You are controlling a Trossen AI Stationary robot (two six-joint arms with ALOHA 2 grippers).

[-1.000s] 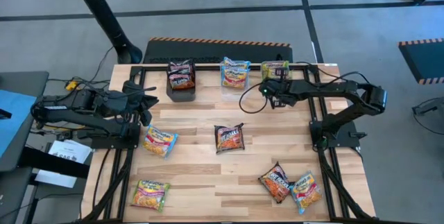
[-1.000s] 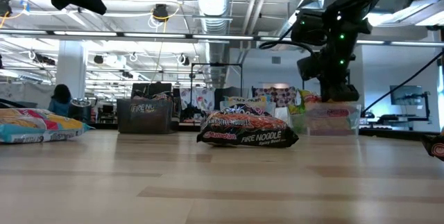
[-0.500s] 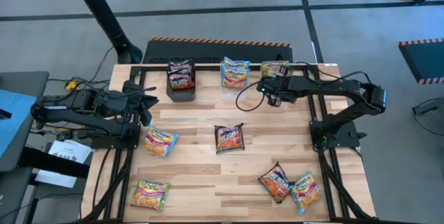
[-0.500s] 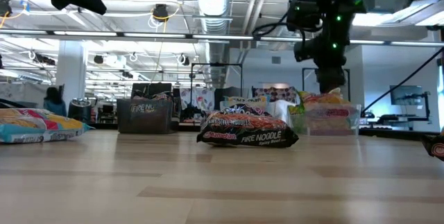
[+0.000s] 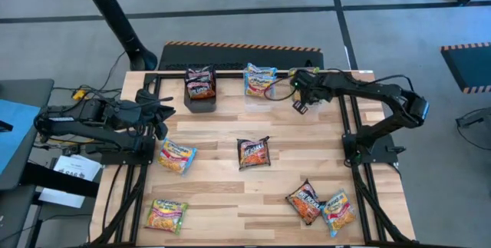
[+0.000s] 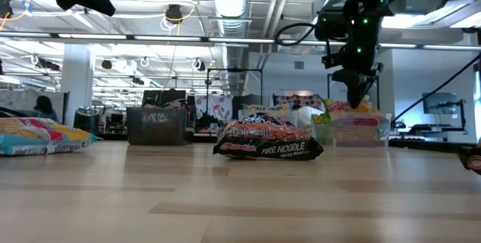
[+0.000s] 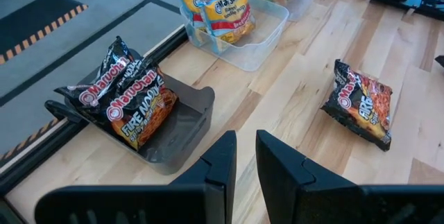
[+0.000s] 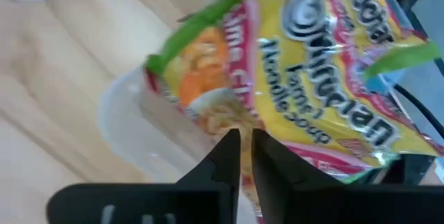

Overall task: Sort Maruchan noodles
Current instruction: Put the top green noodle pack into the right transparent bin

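My right gripper [image 5: 301, 84] [image 6: 359, 98] hangs slightly open, pointing down, just above the green/yellow-edged packets [image 8: 326, 78] that stand in the clear tub [image 6: 362, 132] at the far right. My left gripper [image 5: 159, 114] [image 7: 246, 156] waits shut at the table's left side. Dark maroon packets [image 7: 128, 96] stand in the black box [image 5: 201, 100]. Blue-edged packets [image 5: 259, 79] sit in the middle clear tub [image 7: 267, 40]. Lying flat on the wood are a dark packet [image 5: 254, 152], a packet [image 5: 177, 156] on the left, a green-edged one [image 5: 166, 215], and a dark [image 5: 305, 200] and a blue [image 5: 338, 209] one at the near right. My right gripper stands with its slightly open fingers [image 8: 225, 158] right over the top edge of the green/yellow packets, coming from above. The fingers themselves cover the spot, so I cannot tell whether they touch the packets.
The black frame rails [image 5: 349, 137] run along the table's left, right and far sides. Bare wood [image 5: 230, 190] lies between the loose packets. The right arm's cable [image 5: 270, 94] loops high above the tubs. Beyond the far edge the room is crowded with equipment.
The right gripper has stayed over the green tub, rising a little and turning about its wrist. The left arm and the loose packets have kept still.
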